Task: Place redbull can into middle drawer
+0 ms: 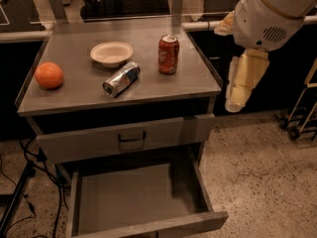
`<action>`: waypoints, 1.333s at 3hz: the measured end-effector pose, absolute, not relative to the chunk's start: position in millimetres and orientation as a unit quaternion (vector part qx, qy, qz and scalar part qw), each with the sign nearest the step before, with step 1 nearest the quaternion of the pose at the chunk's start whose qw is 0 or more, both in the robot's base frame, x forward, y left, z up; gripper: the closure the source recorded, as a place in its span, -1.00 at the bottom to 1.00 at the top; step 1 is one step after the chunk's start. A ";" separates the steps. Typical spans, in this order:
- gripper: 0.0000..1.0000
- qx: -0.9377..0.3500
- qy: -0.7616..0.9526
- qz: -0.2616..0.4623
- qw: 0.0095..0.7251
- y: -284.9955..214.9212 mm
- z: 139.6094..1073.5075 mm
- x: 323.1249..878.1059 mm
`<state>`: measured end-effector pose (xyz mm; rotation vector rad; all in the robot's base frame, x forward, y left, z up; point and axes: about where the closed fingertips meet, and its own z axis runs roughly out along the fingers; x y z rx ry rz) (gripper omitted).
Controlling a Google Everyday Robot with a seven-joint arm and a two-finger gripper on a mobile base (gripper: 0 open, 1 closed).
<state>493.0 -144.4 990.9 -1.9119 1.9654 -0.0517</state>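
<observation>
Camera view: redbull can (121, 79) lies sideways on the worktop (194, 81), drawer (133, 202) open below; gripper (238, 94) hangs at right, open; best grasp across the can's slim body.

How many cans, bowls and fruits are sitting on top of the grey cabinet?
Cans: 2 (slim silver-and-blue redbull can lying on its side, red soda can upright)
Bowls: 1 (round white bowl)
Fruit: 1 (round orange fruit)
Total: 4
The end effector hangs to the right of the grey metal cabinet, touching none of them.
</observation>
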 end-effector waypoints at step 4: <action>-1.00 -0.736 0.630 -0.014 0.249 -78.3 984.0 555.6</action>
